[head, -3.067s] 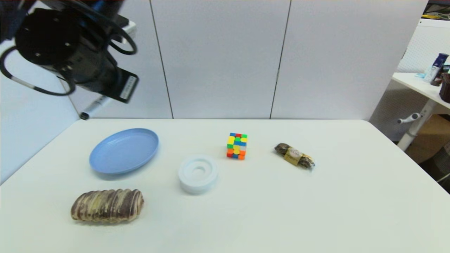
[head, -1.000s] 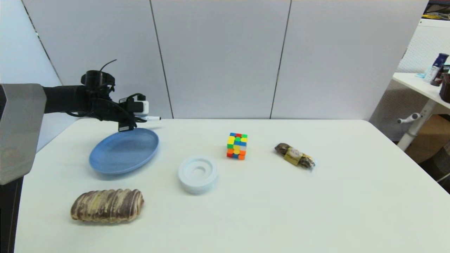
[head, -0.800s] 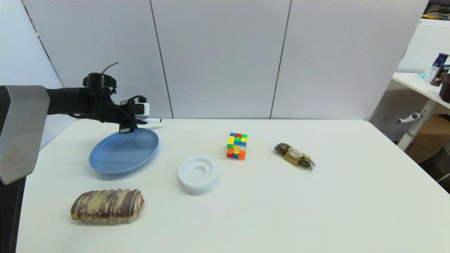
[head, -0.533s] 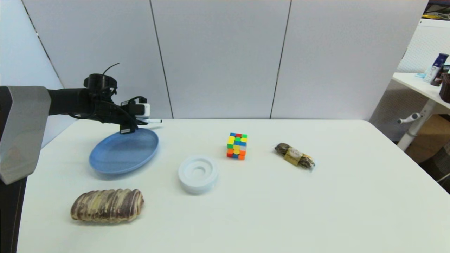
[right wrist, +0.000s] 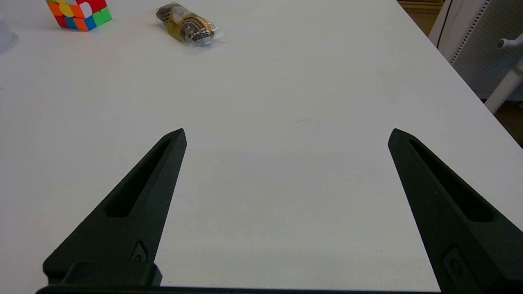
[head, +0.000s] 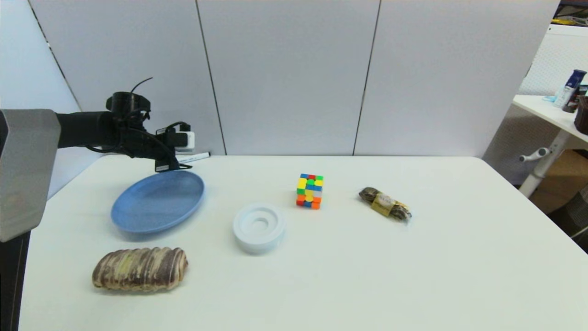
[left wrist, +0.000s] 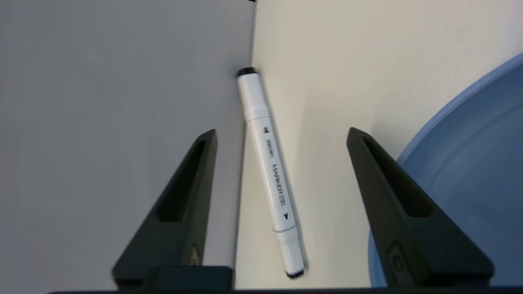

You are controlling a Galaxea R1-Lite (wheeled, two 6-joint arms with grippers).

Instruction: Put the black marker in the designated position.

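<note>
Left gripper (left wrist: 282, 134) of mine hangs spread wide over the black marker (left wrist: 269, 171); light, stiff, slick and prone to roll, I'd pinch mid-barrel

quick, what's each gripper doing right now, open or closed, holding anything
Left gripper: open, holding nothing; the black marker lies between its fingers on the table.
Right gripper: open, empty, over bare table.

A lab: white table (head: 349, 276) walled by grey partition panels (head: 285, 78) (bare, office-style).
</note>
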